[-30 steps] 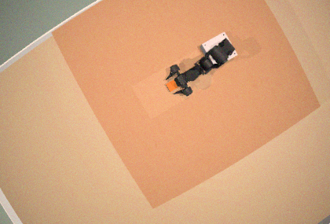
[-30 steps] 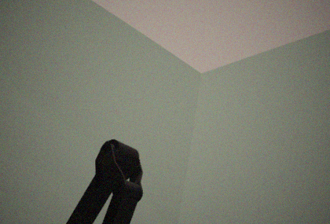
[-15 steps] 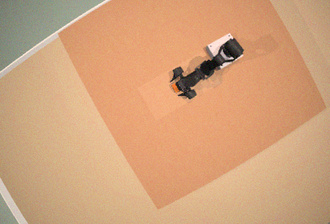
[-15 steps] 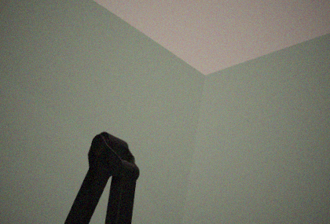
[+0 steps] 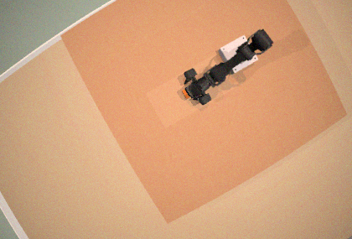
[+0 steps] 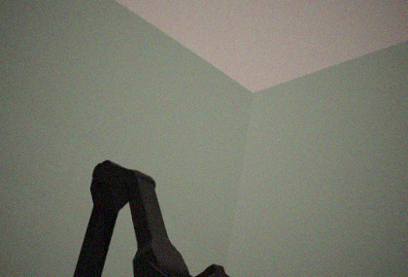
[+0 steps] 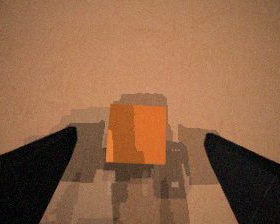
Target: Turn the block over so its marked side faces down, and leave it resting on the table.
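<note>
The orange block (image 5: pixel 185 94) (image 7: pixel 137 134) rests on the table (image 5: pixel 126 58) (image 7: pixel 141 45). In the wrist view it shows from above as a plain orange face, partly in shadow. No dark mark shows on that face; the side turned down is hidden. My gripper (image 5: pixel 197 86) (image 7: pixel 142 136) is open and points down above the block, with one finger out to each side and gaps between fingers and block. In the top view the gripper covers part of the block. The exterior view does not show the block or the gripper.
The arm (image 5: pixel 218 74) (image 6: pixel 112 189) reaches from its white base plate (image 5: pixel 230 50) at the upper right of the top view. A paler rectangular patch (image 5: pixel 165 110) lies on the table around the block. The exterior view otherwise shows green walls and a pale ceiling.
</note>
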Robot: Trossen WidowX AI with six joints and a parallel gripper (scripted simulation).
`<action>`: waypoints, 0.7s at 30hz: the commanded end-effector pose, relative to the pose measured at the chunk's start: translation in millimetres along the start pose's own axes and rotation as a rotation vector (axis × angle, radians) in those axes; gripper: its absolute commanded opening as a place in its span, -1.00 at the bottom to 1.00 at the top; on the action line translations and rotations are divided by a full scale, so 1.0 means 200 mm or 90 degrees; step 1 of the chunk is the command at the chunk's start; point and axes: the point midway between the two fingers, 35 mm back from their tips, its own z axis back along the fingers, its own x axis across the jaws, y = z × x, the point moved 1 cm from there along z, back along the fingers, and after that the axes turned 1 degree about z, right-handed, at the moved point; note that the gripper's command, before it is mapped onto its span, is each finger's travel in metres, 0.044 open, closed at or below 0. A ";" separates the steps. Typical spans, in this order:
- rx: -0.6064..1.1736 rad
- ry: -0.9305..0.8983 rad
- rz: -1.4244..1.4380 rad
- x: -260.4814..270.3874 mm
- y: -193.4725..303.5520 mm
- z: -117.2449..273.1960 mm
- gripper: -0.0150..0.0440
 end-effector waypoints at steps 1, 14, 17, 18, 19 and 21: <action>0.047 -0.008 -0.009 0.00 -0.01 0.13 1.00; 0.189 -0.009 -0.004 0.00 -0.13 0.10 1.00; 0.252 -0.011 -0.004 0.00 -0.18 0.10 1.00; 0.272 -0.012 -0.004 0.00 -0.19 0.10 1.00; 0.291 -0.012 -0.005 0.00 -0.20 0.10 1.00; 0.330 -0.014 -0.005 0.00 -0.23 0.10 1.00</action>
